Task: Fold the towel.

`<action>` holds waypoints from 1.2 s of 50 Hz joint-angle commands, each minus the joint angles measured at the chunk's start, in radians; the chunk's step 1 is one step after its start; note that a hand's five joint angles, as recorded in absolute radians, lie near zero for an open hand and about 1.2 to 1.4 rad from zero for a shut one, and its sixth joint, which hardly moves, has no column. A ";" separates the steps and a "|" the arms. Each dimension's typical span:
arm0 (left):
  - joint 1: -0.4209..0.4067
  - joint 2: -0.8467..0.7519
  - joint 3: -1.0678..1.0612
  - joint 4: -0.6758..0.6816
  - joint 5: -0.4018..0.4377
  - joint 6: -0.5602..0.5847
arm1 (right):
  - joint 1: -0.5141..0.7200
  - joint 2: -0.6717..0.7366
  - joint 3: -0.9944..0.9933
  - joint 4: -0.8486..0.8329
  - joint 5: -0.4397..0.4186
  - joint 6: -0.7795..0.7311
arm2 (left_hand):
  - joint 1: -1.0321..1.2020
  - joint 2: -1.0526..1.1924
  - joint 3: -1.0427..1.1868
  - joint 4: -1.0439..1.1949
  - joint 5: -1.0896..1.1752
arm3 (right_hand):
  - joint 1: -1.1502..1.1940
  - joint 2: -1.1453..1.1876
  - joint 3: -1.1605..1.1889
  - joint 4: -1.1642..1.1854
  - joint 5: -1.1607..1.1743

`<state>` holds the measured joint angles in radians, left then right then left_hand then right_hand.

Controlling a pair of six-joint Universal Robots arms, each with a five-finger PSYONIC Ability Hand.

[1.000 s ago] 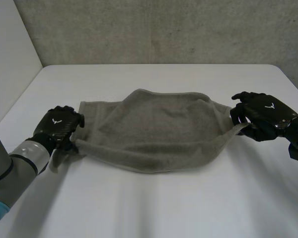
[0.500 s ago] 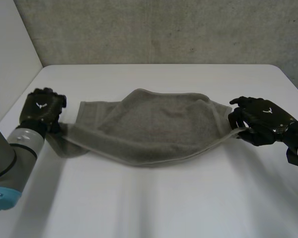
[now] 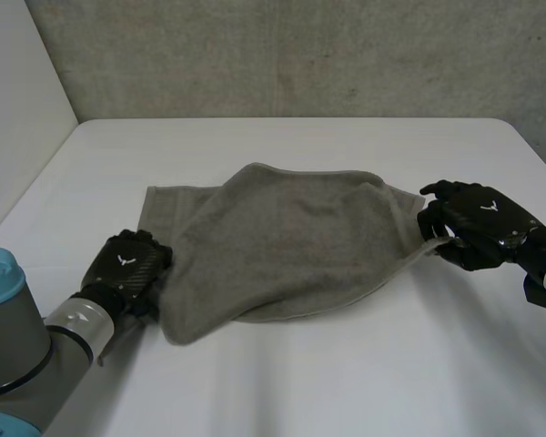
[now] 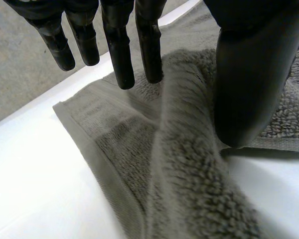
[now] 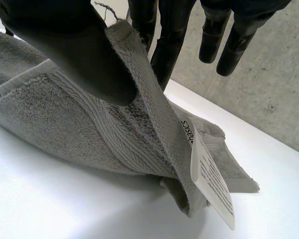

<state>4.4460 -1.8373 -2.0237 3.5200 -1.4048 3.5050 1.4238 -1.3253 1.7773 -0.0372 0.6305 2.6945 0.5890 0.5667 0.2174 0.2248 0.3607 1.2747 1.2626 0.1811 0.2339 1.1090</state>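
Note:
The grey towel lies bunched across the middle of the white table. My left hand is at the towel's near left corner. In the left wrist view a ridge of towel rises between the straight fingers and the thumb, which pinch it. My right hand is at the towel's right corner, lifted slightly off the table. In the right wrist view its thumb presses the towel's hem against the fingers. A white label hangs from that corner.
A grey concrete wall stands behind the table's far edge. The table's left edge runs close to my left arm. Bare table lies in front of and behind the towel.
My left hand swung out to the left, then came back nearer and to the right, dragging the towel's left corner with it. The towel's left side now lies folded inward. The right hand barely moved.

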 commanded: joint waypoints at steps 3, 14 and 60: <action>0.010 0.062 -0.013 -0.001 -0.002 0.020 | 0.000 0.000 0.005 0.000 0.000 -0.001 | -0.067 -0.045 -0.043 -0.050 -0.013 | 0.043 0.055 -0.007 -0.059 0.035; 0.053 0.018 0.063 -0.059 0.000 0.022 | 0.001 -0.002 0.014 -0.001 0.000 -0.001 | 0.649 0.671 -0.043 -0.050 0.703 | 0.043 0.055 -0.007 -0.059 0.035; 0.041 -0.124 0.281 -0.451 0.204 0.020 | -0.099 0.026 -0.216 0.545 -0.081 -0.461 | 0.177 0.199 -0.043 -0.050 0.230 | 0.067 0.079 -0.007 -0.059 0.058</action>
<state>4.4999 -1.8277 -1.8330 3.0596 -1.1859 3.5157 1.2180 -1.3427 1.5996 0.5177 0.5470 2.1816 0.8825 0.8777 0.2174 0.2248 0.7069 1.2875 1.2760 0.1811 0.2339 1.1218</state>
